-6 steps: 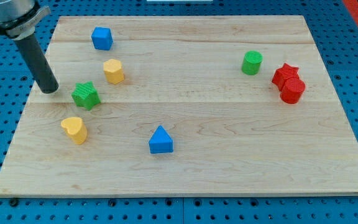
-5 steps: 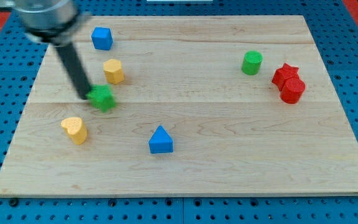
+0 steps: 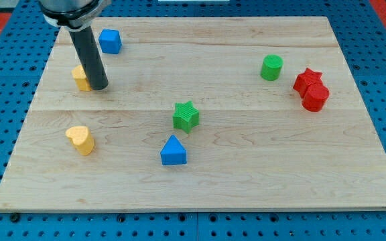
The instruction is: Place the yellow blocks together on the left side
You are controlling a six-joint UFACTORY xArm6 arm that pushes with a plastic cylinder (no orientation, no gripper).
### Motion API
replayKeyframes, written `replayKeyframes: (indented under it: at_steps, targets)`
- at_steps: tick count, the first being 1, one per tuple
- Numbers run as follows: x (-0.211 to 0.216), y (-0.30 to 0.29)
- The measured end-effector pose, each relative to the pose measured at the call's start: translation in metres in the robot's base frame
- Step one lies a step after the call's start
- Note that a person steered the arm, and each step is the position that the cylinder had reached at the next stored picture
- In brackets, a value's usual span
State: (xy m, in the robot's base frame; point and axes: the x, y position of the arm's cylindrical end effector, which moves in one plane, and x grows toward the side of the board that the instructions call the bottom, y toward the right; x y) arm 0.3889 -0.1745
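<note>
— Yellow blocks, where were they?
— Upper yellow block (image 3: 80, 78) touched my tip (image 3: 99, 86) on its left-edge side; yellow heart (image 3: 80, 140) lay below, toward the bottom-left corner.
— Holding anything?
— No, only pressing.

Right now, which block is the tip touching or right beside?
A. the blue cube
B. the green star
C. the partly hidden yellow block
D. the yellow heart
C: my tip sits against the view's right side of the yellow block, which the rod partly covers; the green star lies well off toward the middle.
</note>
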Motion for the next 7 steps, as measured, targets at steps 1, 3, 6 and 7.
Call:
replayKeyframes:
  at_steps: [1,3,6,7]
  targets:
    - [0.033,0.048]
    - [0.138,0.055]
    - [0.071,-0.085]
    - [0.065,-0.103]
